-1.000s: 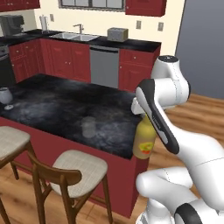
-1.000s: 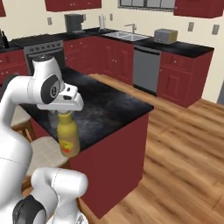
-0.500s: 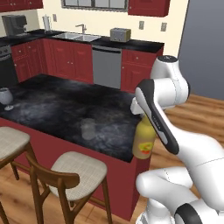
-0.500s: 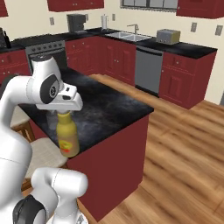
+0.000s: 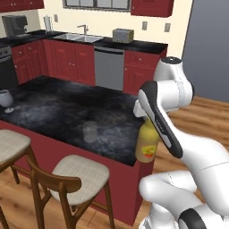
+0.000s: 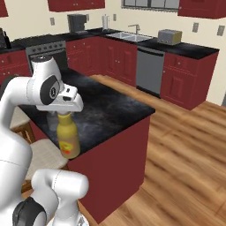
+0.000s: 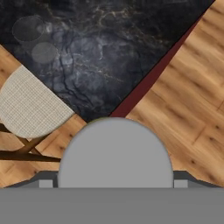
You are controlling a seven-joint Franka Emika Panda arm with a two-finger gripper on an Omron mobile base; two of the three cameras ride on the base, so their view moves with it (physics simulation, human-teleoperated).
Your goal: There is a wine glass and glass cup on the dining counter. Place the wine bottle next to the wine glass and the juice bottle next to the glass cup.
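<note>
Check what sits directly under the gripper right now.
The juice bottle hangs beneath the gripper, jaws around its grey cap. The cap covers the bottle's body in the hand view.

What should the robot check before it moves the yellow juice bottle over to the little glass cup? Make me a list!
1. Gripper around the juice bottle: ok, fingers flank the grey cap.
2. Bottle upright: ok.
3. Bottle over the dining counter: not ok, it hangs at the corner, partly past the edge.
4. Glass cup standing and in sight: ok, faint but upright.
5. Counter between bottle and cup bare: ok.
6. Wine glass out of the way: ok, at the far end.
7. Grip firm enough: cannot tell.
</note>
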